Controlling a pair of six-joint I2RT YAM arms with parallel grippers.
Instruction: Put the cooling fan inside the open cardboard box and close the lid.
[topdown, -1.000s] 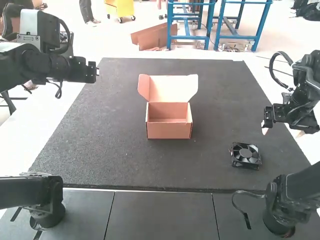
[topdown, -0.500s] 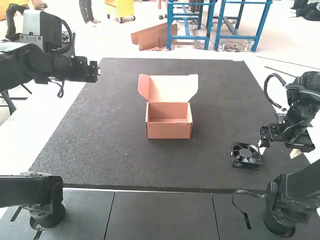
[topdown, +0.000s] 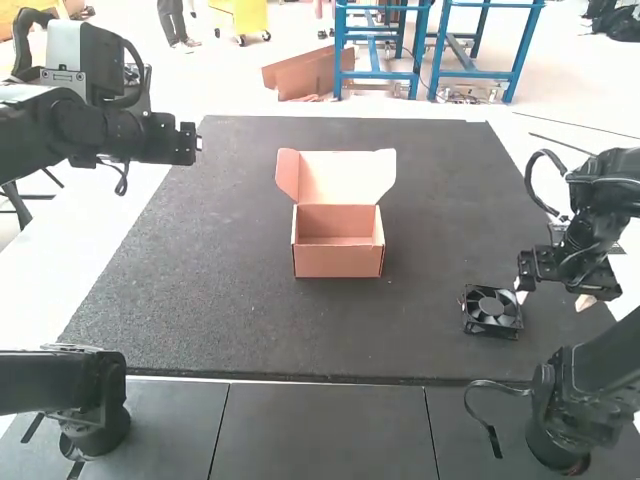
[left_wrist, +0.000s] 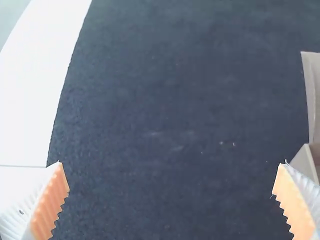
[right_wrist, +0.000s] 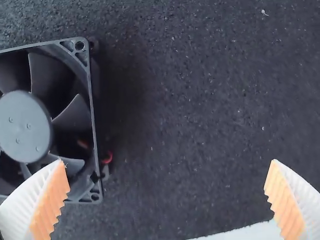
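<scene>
Right gripper (topdown: 558, 284) dropped beside fan (topdown: 492, 311), jaws wide. Shift it over so they straddle the frame, then close. Left gripper (left_wrist: 167, 200) sits wide too.

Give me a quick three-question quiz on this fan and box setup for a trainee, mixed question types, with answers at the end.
1. True or false: the fan lies inside the box.
2. Multiple choice: the right gripper is A) open beside the fan, B) shut on the fan, C) shut on the box.
3. Fill in: the lid of the box stands ____.

Key: 1 false, it lies on the mat; 2 A; 3 open.
</scene>
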